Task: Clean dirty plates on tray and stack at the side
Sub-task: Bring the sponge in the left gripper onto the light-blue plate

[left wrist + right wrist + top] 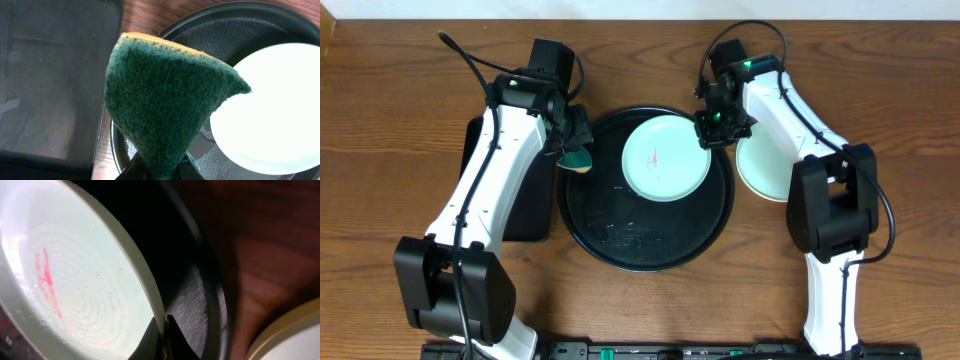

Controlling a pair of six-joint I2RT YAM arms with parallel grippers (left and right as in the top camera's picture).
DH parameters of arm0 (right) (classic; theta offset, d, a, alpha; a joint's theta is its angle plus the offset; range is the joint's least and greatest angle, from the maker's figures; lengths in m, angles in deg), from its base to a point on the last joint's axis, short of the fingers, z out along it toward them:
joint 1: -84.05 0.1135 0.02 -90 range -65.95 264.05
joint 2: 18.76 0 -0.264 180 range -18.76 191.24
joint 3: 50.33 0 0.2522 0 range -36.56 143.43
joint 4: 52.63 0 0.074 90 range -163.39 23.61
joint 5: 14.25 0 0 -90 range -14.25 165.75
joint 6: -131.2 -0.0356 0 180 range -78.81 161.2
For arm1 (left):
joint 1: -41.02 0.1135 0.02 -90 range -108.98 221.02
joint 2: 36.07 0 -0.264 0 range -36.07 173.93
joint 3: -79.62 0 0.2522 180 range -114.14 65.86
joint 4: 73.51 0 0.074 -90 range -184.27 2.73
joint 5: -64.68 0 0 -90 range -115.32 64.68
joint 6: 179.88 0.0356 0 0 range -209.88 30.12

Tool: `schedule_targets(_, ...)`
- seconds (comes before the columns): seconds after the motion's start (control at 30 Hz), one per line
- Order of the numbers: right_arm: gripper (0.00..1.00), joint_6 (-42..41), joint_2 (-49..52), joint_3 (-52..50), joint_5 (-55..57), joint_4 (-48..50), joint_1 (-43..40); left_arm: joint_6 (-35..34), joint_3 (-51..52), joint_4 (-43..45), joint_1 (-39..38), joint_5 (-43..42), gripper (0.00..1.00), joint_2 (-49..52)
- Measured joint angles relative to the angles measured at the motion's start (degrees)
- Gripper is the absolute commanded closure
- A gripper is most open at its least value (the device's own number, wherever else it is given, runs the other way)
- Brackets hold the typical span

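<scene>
A light teal plate (665,157) with a red smudge sits on the upper right part of the large round black tray (610,235). My right gripper (716,128) is shut on this plate's right rim; the wrist view shows the rim (125,255) pinched between the fingers (164,337) above the tray (197,300). My left gripper (574,150) is shut on a green-and-yellow sponge (579,162) at the tray's left edge; the sponge (165,95) fills the left wrist view, with the plate (272,107) to its right. A pale yellow plate (765,170) lies on the table right of the tray.
A smaller rectangular black tray (525,195) lies under my left arm, left of the round tray; it also shows in the left wrist view (50,80). The rim of the yellow plate (295,325) shows at the lower right of the right wrist view. Wooden table all around.
</scene>
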Motion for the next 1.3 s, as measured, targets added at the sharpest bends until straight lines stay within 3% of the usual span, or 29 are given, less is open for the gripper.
schedule_targets(0.5, 0.99, -4.04, -1.86, -11.87, -1.90, 9.75, 3.65, -0.07, 0.02, 1.36, -0.44, 0.02, 0.93, 0.00)
schedule_targets(0.73, 0.99, -4.81, -3.30, -14.84, -1.95, 14.69, 4.00, -0.07, 1.18, 7.17, -5.29, 0.20, 0.93, 0.59)
schedule_targets(1.3, 0.99, -6.21, -4.94, -18.16, -2.16, 18.62, 4.15, -0.07, 1.38, 9.16, -12.83, 0.15, 0.92, 16.24)
